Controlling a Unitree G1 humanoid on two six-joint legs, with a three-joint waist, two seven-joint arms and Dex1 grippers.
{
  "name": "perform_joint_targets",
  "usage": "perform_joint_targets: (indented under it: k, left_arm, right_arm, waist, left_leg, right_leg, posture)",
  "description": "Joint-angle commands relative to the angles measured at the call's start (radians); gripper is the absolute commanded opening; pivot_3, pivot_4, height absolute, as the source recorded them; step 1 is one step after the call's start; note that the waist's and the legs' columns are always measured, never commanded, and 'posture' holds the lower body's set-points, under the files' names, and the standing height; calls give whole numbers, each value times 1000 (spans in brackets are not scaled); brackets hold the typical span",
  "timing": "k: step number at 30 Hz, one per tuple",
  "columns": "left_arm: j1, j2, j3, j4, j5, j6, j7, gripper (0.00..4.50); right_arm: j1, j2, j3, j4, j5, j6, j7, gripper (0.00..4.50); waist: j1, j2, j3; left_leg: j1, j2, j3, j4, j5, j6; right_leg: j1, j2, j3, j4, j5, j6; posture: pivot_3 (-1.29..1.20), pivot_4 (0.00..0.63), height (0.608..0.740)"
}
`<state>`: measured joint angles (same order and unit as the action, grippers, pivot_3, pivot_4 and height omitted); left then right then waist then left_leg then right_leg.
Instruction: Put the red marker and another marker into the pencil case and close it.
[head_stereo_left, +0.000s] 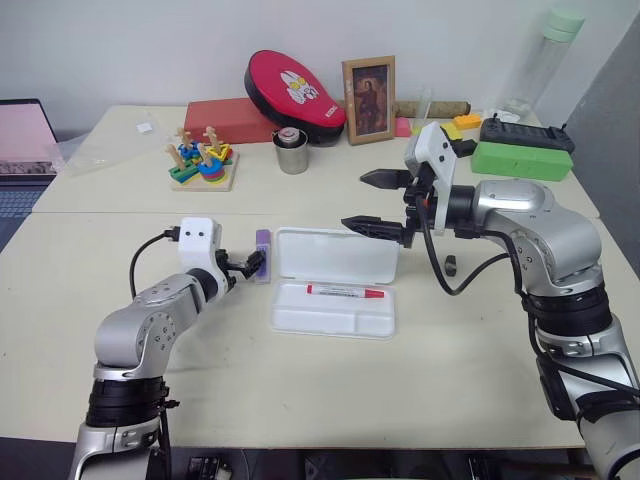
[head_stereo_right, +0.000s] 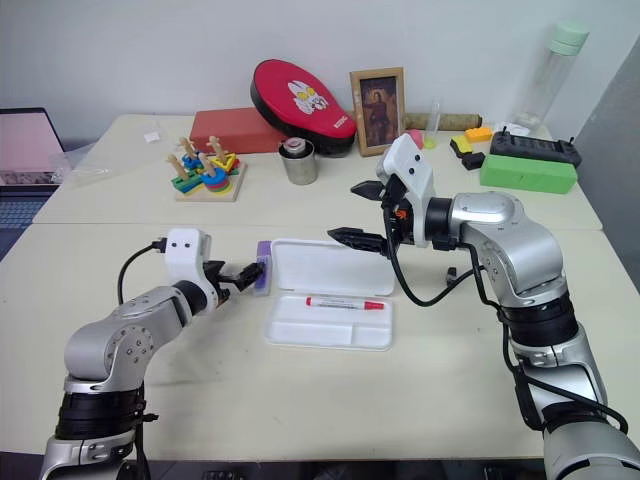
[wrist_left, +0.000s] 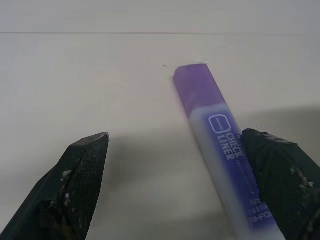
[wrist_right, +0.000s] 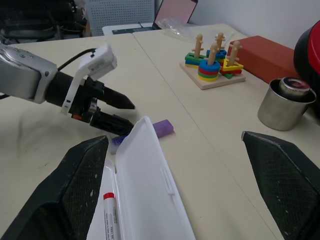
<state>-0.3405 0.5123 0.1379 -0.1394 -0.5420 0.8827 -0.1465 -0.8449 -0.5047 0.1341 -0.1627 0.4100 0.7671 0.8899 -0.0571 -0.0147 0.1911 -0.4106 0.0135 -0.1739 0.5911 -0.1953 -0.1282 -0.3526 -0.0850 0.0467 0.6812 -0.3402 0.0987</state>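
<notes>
done: red marker (head_stereo_left: 345, 292) lies in open pencil case (head_stereo_left: 333, 318) | left: purple marker (head_stereo_left: 263, 255) on counter between left tool (head_stereo_left: 245, 266) spread fingers, ungripped | right tool (head_stereo_left: 378, 203) apart above lid | lid unclosed

A pale cream table (head_stereo_left: 120, 360) carries everything. The open white pencil case (head_stereo_left: 334, 308) lies near its middle, with the purple marker (head_stereo_left: 263, 256) just beside the case's left end. Behind the case stand a steel cup (head_stereo_left: 291, 154), a stacking toy (head_stereo_left: 203, 165) and a picture frame (head_stereo_left: 369, 100); a green box (head_stereo_left: 521, 160) sits far right of it.
</notes>
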Motion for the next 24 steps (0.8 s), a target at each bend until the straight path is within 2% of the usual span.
perform_joint_targets:
  k: [1, 11, 24]
  left_arm:
    - [-41, -9, -17, 14, 45, -34, -29, 4500]
    - [-64, -15, -74, 67, 134, -9, -73, 4500]
    - [-66, 27, -110, 128, 246, -15, -125, 4500]
  right_arm:
    - [-23, -6, -26, -46, 13, -14, -10, 4471]
    - [-21, -9, -30, -55, 20, -2, -29, 4471]
    - [-4, -15, -32, -67, 25, 3, -42, 4471]
  waist:
    - [0, 0, 0]
    - [-1, 0, 0]
    - [-2, 0, 0]
  left_leg:
    - [0, 0, 0, 0, 0, 0]
    - [0, 0, 0, 0, 0, 0]
    - [2, 0, 0, 0, -1, 2]
  right_leg:
    - [0, 0, 0, 0, 0, 0]
    - [0, 0, 0, 0, 0, 0]
    - [1, 0, 0, 1, 0, 0]
  posture:
    - [0, 150, 740]
    - [0, 150, 740]
    - [0, 150, 740]
